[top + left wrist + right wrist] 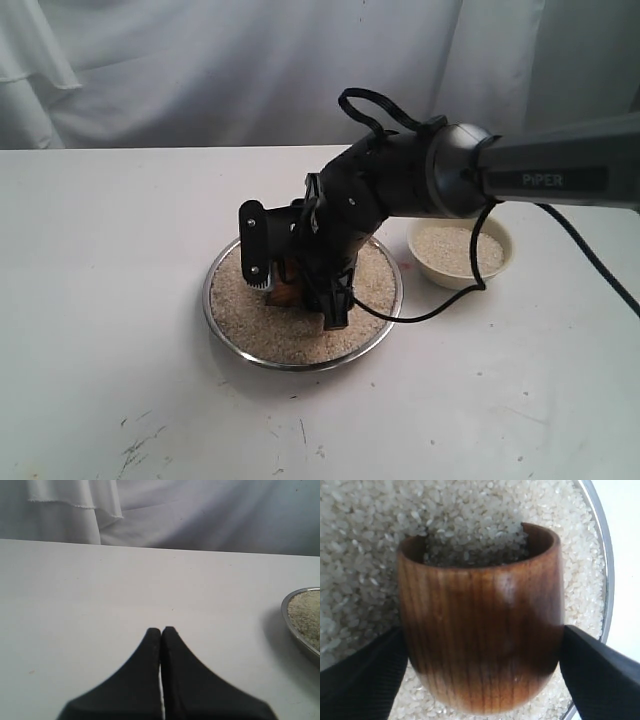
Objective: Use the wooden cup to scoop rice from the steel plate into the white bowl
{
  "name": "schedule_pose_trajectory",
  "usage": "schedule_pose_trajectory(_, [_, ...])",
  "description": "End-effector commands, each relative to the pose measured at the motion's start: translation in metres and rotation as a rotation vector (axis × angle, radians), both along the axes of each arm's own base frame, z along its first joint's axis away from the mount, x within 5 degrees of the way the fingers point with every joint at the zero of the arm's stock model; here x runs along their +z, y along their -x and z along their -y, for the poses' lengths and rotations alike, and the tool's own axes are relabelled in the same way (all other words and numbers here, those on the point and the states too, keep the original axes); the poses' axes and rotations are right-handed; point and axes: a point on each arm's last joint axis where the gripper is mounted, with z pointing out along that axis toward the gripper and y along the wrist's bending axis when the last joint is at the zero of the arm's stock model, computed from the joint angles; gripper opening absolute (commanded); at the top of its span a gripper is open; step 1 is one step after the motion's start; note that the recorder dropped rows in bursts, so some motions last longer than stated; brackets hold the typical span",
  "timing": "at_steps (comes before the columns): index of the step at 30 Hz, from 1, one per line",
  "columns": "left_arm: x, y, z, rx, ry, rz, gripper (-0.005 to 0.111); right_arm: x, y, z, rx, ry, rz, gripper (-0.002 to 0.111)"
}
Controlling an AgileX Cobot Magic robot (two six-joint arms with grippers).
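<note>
right gripper [481, 647] clasps the wooden cup [480, 605] by its sides, mouth tilted into the rice [470, 515] on the steel plate [300, 366]. the white bowl [455, 278], just beside the plate, already holds rice; this scoop looks yet to be lifted and poured. left gripper [161, 632] sits closed over bare table.

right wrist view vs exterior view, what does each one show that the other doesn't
Right wrist only: grains lying inside the wooden cup, its wood grain, and the right gripper with fingers pressed against both its sides. Exterior only: the white bowl holding rice beside the plate, and the black arm. Both: the steel plate, its rice, and the cup held over it.
</note>
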Motion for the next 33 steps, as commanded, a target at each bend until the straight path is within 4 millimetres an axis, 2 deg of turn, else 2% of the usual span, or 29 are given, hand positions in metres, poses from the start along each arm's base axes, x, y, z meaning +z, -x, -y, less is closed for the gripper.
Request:
schedule_pose_trajectory(1, [0.0,0.0,0.0,-0.002,-0.001,0.014,0.0,-0.011,0.002,-0.005,0.01,-0.01,-0.002,0.043])
schedule_pose_trajectory(8, [0.0,0.0,0.0,-0.002,-0.001,0.014,0.0,-0.017,0.002,-0.005,-0.023,-0.018,-0.019,0.053])
schedule_pose_trajectory(20, [0.0,0.0,0.0,-0.002,-0.001,0.014,0.0,-0.028,0.001,-0.007,-0.014,-0.009,-0.021,0.053])
schedule_pose_trajectory(22, [0.0,0.0,0.0,-0.002,-0.001,0.014,0.0,-0.028,0.001,-0.007,-0.014,-0.009,-0.021,0.048])
schedule_pose_trajectory(24, [0.0,0.0,0.0,-0.002,-0.001,0.014,0.0,-0.028,0.002,-0.007,-0.013,-0.008,-0.022,0.038])
schedule_pose_trajectory(29, [0.0,0.0,0.0,-0.002,-0.001,0.014,0.0,-0.024,0.002,-0.006,-0.025,-0.007,-0.027,0.004])
schedule_pose_trajectory(30, [0.0,0.0,0.0,-0.002,-0.001,0.014,0.0,-0.023,0.002,-0.006,-0.036,-0.014,-0.028,0.0])
schedule_pose_trajectory(33, [0.0,0.0,0.0,-0.002,-0.001,0.014,0.0,-0.015,0.002,-0.007,-0.068,-0.05,-0.023,0.0])
